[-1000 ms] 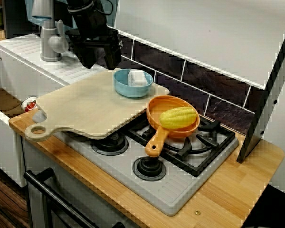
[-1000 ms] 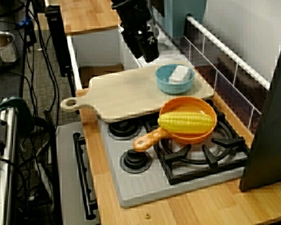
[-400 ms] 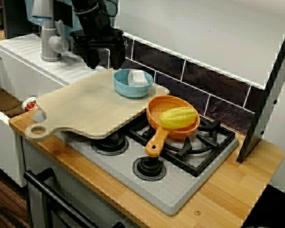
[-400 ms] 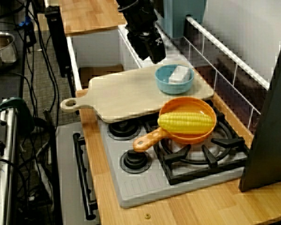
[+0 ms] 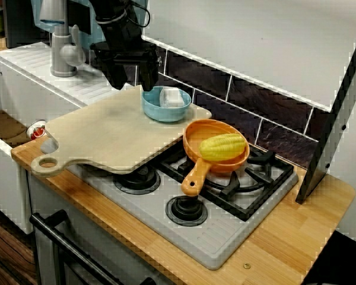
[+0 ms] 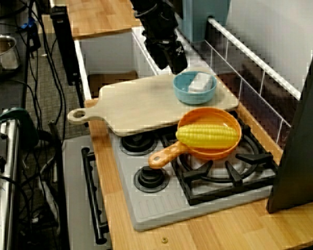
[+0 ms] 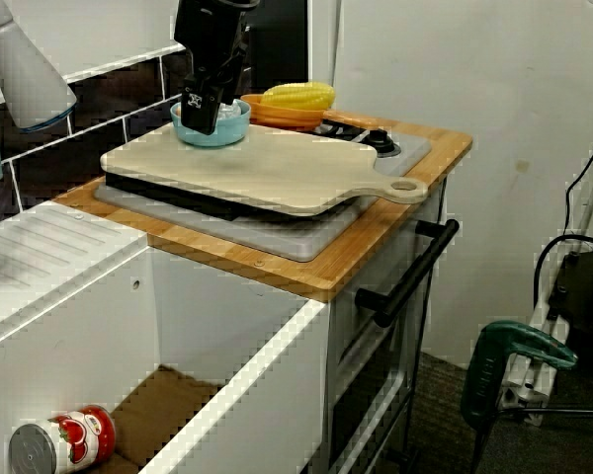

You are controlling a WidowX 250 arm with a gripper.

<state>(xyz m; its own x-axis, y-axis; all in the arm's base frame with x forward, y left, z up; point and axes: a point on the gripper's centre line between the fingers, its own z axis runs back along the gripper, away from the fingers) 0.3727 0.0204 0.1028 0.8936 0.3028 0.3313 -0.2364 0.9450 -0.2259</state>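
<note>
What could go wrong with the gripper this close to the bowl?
The open gripper hangs beside the rim of the blue bowl: a finger could clip and tip it. The bowl sits at the back corner of the cutting board by the orange pan: a shove might slide it off.

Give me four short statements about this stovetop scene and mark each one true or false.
1. The corn lies in the orange pan. True.
2. A white object sits in the blue bowl. True.
3. The blue bowl stands inside the orange pan. False: it stands on the wooden cutting board.
4. The end effector is clamped on the pan's handle. False: it hangs open just beside the blue bowl, holding nothing.
</note>
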